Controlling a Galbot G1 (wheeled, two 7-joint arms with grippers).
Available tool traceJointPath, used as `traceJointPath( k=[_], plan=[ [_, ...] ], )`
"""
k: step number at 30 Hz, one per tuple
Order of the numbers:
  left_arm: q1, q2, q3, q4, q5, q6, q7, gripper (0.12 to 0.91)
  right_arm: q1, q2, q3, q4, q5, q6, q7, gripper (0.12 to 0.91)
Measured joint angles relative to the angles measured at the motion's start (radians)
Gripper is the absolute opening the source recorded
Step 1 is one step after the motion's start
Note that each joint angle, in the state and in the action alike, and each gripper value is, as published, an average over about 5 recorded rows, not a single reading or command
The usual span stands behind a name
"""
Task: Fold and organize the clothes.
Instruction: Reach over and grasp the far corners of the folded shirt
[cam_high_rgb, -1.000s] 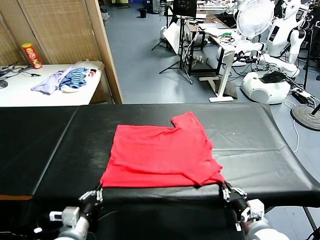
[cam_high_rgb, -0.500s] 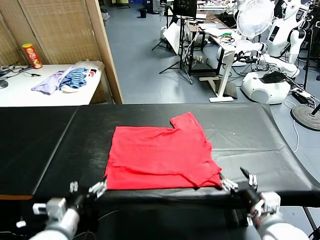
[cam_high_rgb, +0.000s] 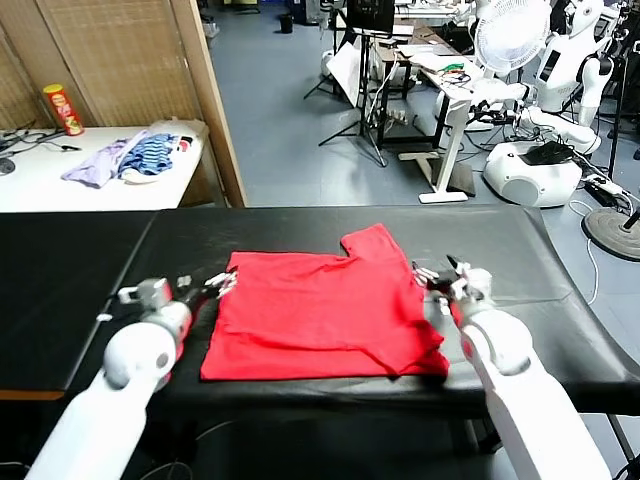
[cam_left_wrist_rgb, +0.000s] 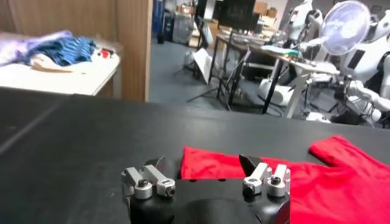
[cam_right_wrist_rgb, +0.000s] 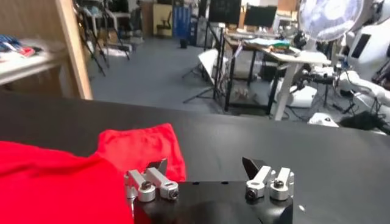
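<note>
Your red T-shirt (cam_high_rgb: 320, 315) lies flat on the black table (cam_high_rgb: 520, 300), roughly at its middle and toward the near edge, folded into a rough rectangle with one short sleeve sticking out at the far right corner. No print, label or lettering shows on the side facing up; you see only plain red cloth. Your left gripper (cam_high_rgb: 212, 284) sits low over the table just beside the shirt's far left corner, its fingers spread apart and holding nothing; in the left wrist view (cam_left_wrist_rgb: 206, 176) the two finger pairs stand wide with the red corner lying on the black surface just beyond them, apart from the tips. Your right gripper (cam_high_rgb: 432, 273) is at the shirt's right edge, near the sleeve, likewise released with its fingers parted and empty; the right wrist view (cam_right_wrist_rgb: 207, 173) shows the sleeve and the red edge lying beside the left-hand finger pair, though you cannot tell there whether metal touches cloth. On the white side table (cam_high_rgb: 40, 180) at the far left, a heap of purple and blue-striped garments (cam_high_rgb: 125, 158) rests near its right end, and a red and yellow snack can (cam_high_rgb: 63, 110) stands upright farther back; its label is too small to read. A white fan (cam_high_rgb: 510, 35) stands in the workshop beyond the table, far right.
</note>
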Motion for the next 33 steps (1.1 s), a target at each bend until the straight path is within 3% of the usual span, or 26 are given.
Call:
traceJointPath(
  k=[6, 11, 16, 24, 28, 33],
  plan=[
    [-0.150, -0.024, 0.079, 0.202, 0.013, 0.006, 0.036, 0.798, 0.103, 0.068, -0.017, -0.168, -0.010, -0.014, -0.008, 0.798],
    [-0.203, -0.030, 0.114, 0.292, 0.018, 0.017, 0.056, 0.798, 0.135, 0.093, -0.017, -0.247, -0.004, -0.018, -0.033, 0.764],
    [-0.221, -0.028, 0.124, 0.326, 0.016, 0.016, 0.074, 0.752, 0.146, 0.104, -0.014, -0.285, 0.001, -0.012, -0.048, 0.542],
    [-0.219, -0.029, 0.128, 0.329, 0.017, 0.010, 0.095, 0.328, 0.137, 0.110, -0.007, -0.288, 0.000, 0.030, -0.061, 0.153],
    [-0.217, -0.033, 0.124, 0.323, 0.023, 0.000, 0.096, 0.155, 0.115, 0.103, 0.006, -0.255, -0.007, 0.076, -0.067, 0.123],
    [-0.204, -0.037, 0.104, 0.299, 0.032, -0.019, 0.092, 0.127, 0.050, 0.072, 0.029, -0.145, -0.001, 0.144, -0.105, 0.123]
  ],
)
